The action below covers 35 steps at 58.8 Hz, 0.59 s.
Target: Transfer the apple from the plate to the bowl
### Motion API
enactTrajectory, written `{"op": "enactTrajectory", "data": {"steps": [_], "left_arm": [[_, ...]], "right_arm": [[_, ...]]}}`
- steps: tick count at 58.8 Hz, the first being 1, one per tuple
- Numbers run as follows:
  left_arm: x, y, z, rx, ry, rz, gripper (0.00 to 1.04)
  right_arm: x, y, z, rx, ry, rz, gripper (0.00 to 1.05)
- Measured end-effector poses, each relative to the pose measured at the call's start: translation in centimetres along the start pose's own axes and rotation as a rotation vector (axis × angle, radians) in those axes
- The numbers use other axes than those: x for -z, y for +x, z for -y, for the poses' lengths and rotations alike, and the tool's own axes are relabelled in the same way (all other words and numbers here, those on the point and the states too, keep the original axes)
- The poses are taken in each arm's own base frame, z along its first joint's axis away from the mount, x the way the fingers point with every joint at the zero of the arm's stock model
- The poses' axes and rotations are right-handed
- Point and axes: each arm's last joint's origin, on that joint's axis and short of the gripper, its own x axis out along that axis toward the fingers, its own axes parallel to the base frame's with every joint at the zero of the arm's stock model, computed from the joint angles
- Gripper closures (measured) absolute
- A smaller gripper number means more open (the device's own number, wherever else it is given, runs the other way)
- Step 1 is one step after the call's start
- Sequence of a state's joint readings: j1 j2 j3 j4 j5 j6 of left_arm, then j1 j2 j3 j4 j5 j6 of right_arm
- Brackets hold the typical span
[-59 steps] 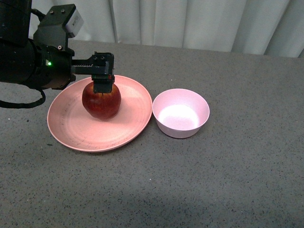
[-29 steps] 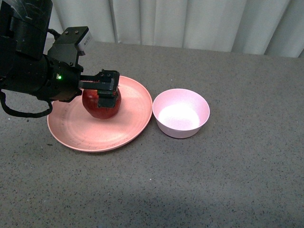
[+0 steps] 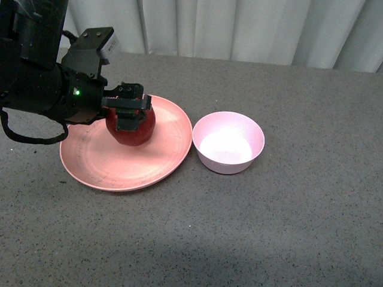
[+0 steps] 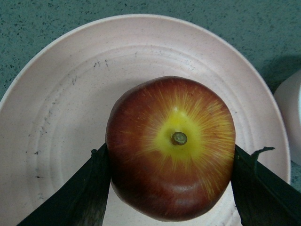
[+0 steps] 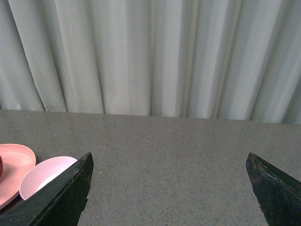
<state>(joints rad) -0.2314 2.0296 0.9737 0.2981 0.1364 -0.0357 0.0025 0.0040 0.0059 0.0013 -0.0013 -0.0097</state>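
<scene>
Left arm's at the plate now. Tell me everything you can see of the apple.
The apple is round, glossy, dark red, with yellow streaks around its short brown stem, which points up; no damage shows. The left gripper's fingers press its two opposite sides. It is over the salmon-pink plate, toward the far side; whether it rests on it cannot be told.

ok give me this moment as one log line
phase: grasp | left gripper: shut on apple | apple: stem up, over plate | bowl: empty, beside plate | right gripper: open, empty
</scene>
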Motion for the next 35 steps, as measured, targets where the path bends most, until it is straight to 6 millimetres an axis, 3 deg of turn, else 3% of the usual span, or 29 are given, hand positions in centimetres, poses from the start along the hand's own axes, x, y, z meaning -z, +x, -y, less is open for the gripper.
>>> {"op": "enactTrajectory", "data": {"steps": [17,35], "left_arm": [[-2.6,-2.7,5.1,0.134,0.072,0.107,0.41],[-2.2,-2.1,9.2,0.191,0.120,0.092,0.41]], "right_arm": [[0.0,0.0,0.0,0.000,0.000,0.000,0.09],[0.0,0.0,0.0,0.000,0.000,0.000,0.09]]}}
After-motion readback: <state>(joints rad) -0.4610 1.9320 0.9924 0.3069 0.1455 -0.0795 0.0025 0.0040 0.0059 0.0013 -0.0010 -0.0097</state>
